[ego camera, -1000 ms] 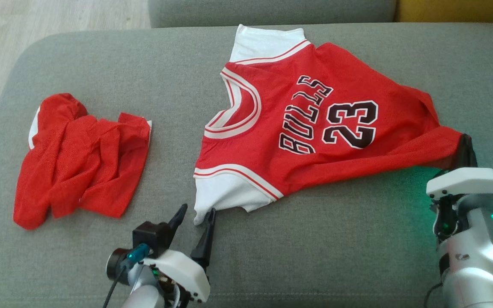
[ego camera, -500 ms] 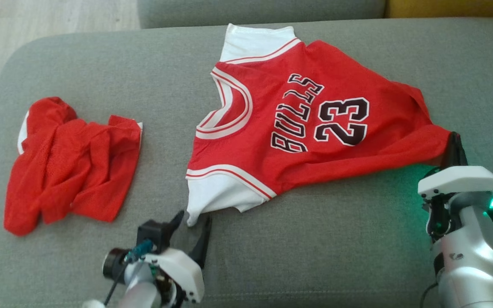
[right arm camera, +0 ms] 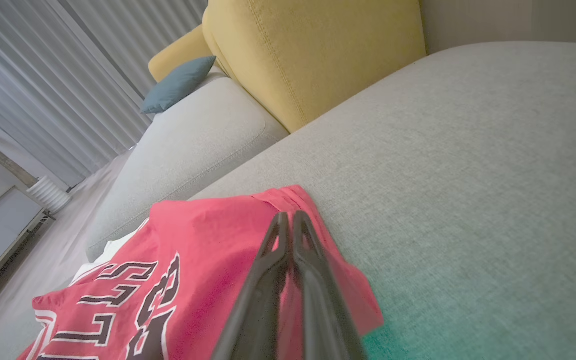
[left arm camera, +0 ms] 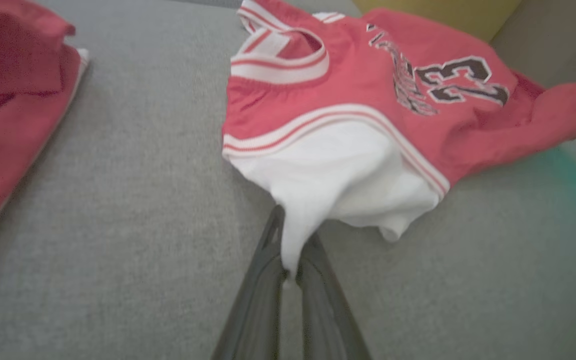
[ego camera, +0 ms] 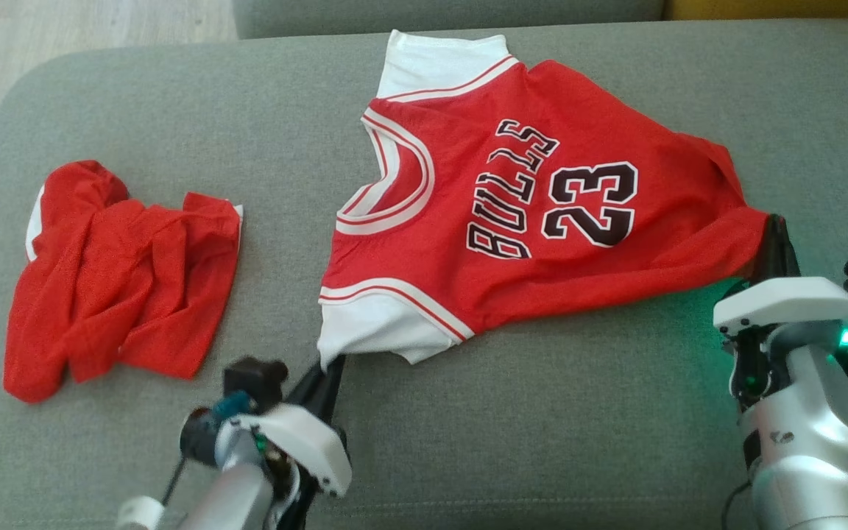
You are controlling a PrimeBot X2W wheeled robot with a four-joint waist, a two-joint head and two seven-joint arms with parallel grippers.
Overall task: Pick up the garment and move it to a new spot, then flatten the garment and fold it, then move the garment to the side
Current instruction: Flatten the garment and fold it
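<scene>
Red mesh basketball jersey (ego camera: 527, 213), white-trimmed, with black lettering and the number 23: it lies front-up on the grey fabric sofa seat (ego camera: 174, 96), right of centre in the head view, collar toward 9 o'clock and hem toward 3 o'clock.

Left gripper (ego camera: 330, 364): closed on the white sleeve tip at the jersey's 7 o'clock. The left wrist view shows white cloth pinched between the dark fingers (left arm camera: 260, 300).

Right gripper (ego camera: 776, 232): closed on the red hem corner at the jersey's 4 o'clock.

Judgement: both held corners sit on the same long edge, a hold suited to drawing the cloth taut for lifting or flattening. That near edge is rolled and creased, so flattening is not yet done.

Crumpled red cloth heap (ego camera: 122, 280): well apart at 9 o'clock, not involved.
</scene>
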